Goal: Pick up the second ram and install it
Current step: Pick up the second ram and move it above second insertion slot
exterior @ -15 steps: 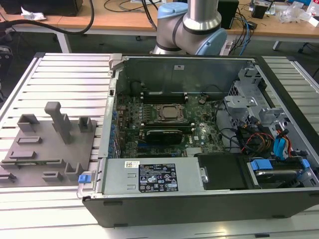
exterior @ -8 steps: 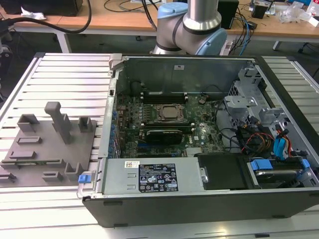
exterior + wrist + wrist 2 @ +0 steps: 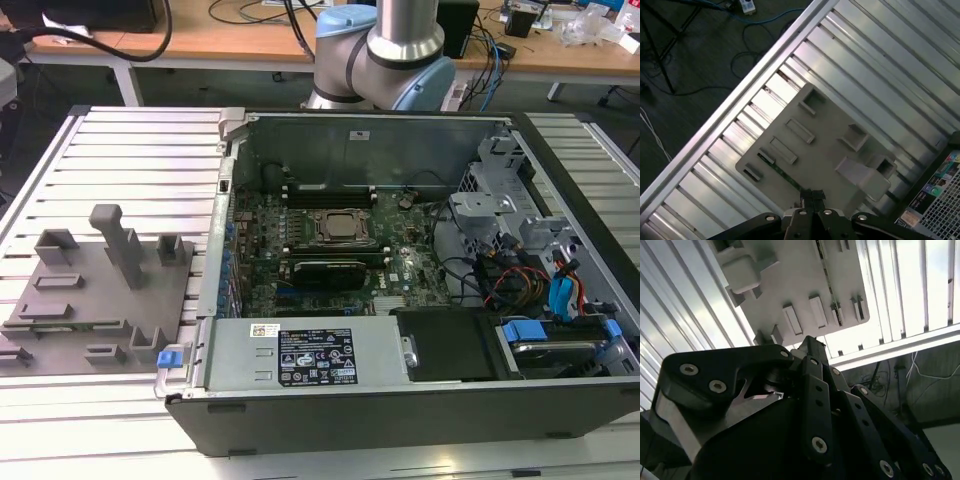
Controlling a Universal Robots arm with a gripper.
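From my console, the gripper (image 3: 812,197) hung over the grey plate (image 3: 825,155) in the first wrist view. Its tips were pressed together, as far as I could judge, and pinched nothing. The ram (image 3: 782,173) showed as a thin green edge standing in a slot of that plate, just beside the gripper and untouched by it. In the exterior view the plate lay on the table (image 3: 130,140) at 9 o'clock from the open case (image 3: 400,425), so the pick-up was not yet done. I judged the grasp would go best with the jaws spread first, turned square across the thin board, and lowered near its mid-length so it would not tip. A straight pull out seemed safer than any sideways drag, which could lever the board against the slot walls.
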